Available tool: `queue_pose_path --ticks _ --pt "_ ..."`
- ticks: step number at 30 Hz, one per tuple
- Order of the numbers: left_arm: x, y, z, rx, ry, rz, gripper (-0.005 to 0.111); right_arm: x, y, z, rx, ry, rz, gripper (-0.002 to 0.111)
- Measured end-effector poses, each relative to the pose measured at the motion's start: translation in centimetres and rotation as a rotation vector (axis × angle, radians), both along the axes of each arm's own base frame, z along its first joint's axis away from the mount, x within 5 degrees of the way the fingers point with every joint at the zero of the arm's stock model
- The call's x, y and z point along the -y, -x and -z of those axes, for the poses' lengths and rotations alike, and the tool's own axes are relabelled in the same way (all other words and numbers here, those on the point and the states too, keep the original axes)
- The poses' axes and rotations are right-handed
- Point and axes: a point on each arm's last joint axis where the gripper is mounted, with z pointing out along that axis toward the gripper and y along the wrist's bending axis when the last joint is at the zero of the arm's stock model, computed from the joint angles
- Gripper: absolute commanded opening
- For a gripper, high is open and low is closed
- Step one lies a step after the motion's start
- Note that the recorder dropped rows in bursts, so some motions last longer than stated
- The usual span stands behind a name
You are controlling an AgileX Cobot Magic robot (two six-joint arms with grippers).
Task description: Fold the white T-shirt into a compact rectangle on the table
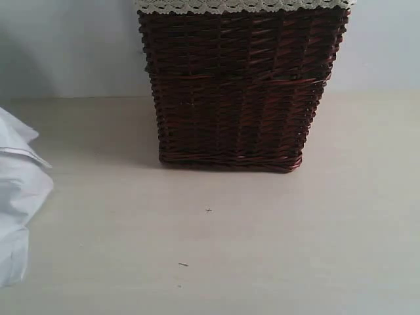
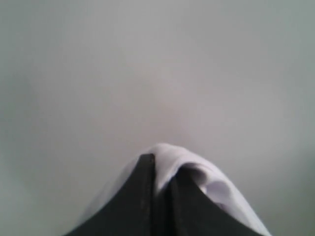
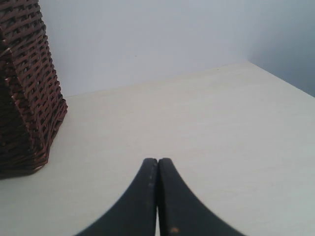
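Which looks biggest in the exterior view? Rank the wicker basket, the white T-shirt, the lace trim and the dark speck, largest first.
1. wicker basket
2. white T-shirt, though the frame edge cuts it off
3. lace trim, a thin strip, also cropped
4. dark speck on the table

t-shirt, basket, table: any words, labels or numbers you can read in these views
No readable text in any view.
On the T-shirt: none; only plain white cloth shows, no lettering or tag.
On the basket: none; bare wicker with no label.
On the table: none; only tiny dark specks, not writing.
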Motion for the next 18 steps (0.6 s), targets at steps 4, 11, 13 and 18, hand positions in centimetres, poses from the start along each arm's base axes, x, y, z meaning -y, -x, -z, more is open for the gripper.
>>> queue_pose_path --ticks 4,11,13,18 --pt "-0.4 0.9 -2.9 0.059 -0.153 -0.107 0.000 0.0 0.0 0.0 0.000 0.000 0.000 0.000" --pt "1.9 1.2 -3.7 0.071 -0.177 0.131 0.000 0.0 0.0 0.0 0.000 0.000 0.000 0.000" --pt "3.4 1.0 -2.0 0.017 0.038 0.347 0.000 0.0 0.0 0.0 0.000 0.000 0.000 0.000" --pt "6.8 0.7 3.2 -0.224 0.274 0.709 0.000 0.0 0.0 0.0 0.000 0.000 0.000 0.000"
